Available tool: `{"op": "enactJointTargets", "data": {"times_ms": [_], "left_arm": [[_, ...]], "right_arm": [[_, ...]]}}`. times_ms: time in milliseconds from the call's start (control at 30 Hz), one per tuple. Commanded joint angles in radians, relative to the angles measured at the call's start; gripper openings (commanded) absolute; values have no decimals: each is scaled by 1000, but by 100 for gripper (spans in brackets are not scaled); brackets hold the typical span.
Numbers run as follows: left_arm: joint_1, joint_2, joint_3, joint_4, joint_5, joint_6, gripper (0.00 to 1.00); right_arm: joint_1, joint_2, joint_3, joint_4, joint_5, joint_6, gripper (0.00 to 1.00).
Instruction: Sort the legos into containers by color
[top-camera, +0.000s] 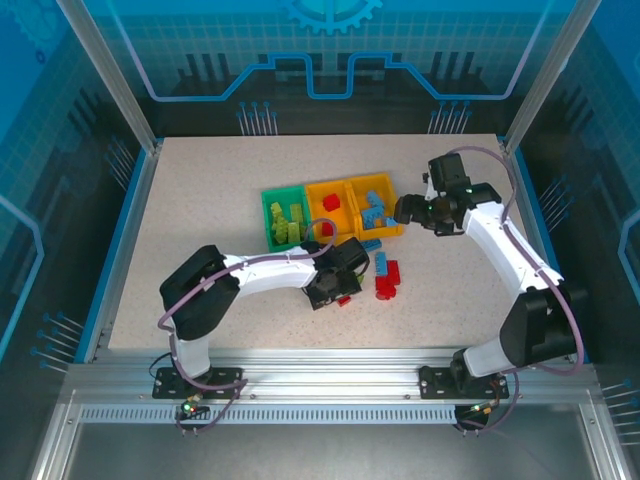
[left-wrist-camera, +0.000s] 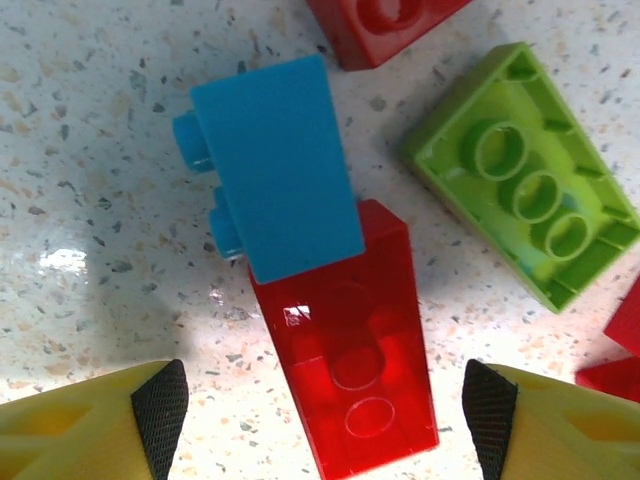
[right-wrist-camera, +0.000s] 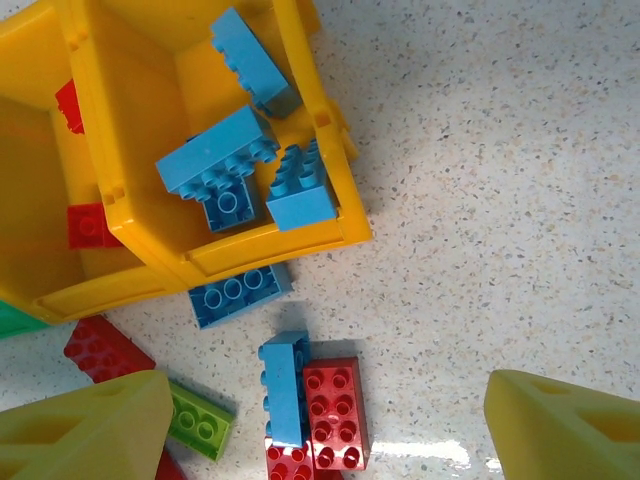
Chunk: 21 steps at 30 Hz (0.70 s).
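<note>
**Left gripper straddles a red brick, right gripper hangs open by the blue bin**

On the speckled white table (top-camera: 200, 200), three small open-topped plastic bins stand touching in a row. The green bin (top-camera: 266, 212) on the left holds lime green bricks (top-camera: 288, 225). The middle orange-yellow bin (top-camera: 316, 192) has a red block (top-camera: 331, 202) inside. The right orange-yellow bin (top-camera: 378, 181) holds blue bricks (top-camera: 375, 212).

The left gripper (top-camera: 335, 285) sits low over the loose pieces just near of the bins. In its wrist view the jaws are spread. The black pads (left-wrist-camera: 160, 415) stand on either side of a long red studded brick (left-wrist-camera: 345, 370) with table showing on both sides, so nothing is pinched. A blue brick lying on its side (left-wrist-camera: 275, 170) overlaps the end of the red one away from the fingers. An upturned lime green brick (left-wrist-camera: 525, 215) lies just right of that pair, not touching it.

The right gripper (top-camera: 405, 210) hovers beside the right wall of the right bin. Its yellow fingers (right-wrist-camera: 90, 430) are wide apart and hold nothing. Its wrist view shows a flat blue brick (right-wrist-camera: 240, 293) on the table against the bin's outer wall. Nearer the fingers, a narrow blue brick (right-wrist-camera: 285, 385) and an oblong red brick (right-wrist-camera: 335, 410) lie touching side by side.
</note>
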Motion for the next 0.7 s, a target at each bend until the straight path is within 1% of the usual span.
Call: {"op": "enactJointTargets", "data": {"times_ms": [0, 133, 200, 267, 400, 500, 667], "left_arm": [[-5, 39, 36, -53, -21, -5, 76], [-2, 66, 54, -55, -20, 2, 74], [-2, 71, 54, -49, -21, 1, 70], [-1, 74, 53, -48, -19, 3, 63], [-2, 73, 46, -50, -20, 9, 40], [-3, 61, 36, -49, -13, 19, 29], [-5, 6, 13, -49, -16, 23, 27]], "right_arm": [[-25, -41, -29, 30, -30, -12, 83], [-37, -55, -59, 34, -34, -11, 83], [-41, -62, -71, 36, -36, -13, 83], [-44, -68, -82, 36, -36, -14, 83], [-45, -77, -98, 37, -31, -16, 84], [-45, -81, -120, 39, -28, -16, 83], [-28, -92, -181, 48, -47, -21, 82]]}}
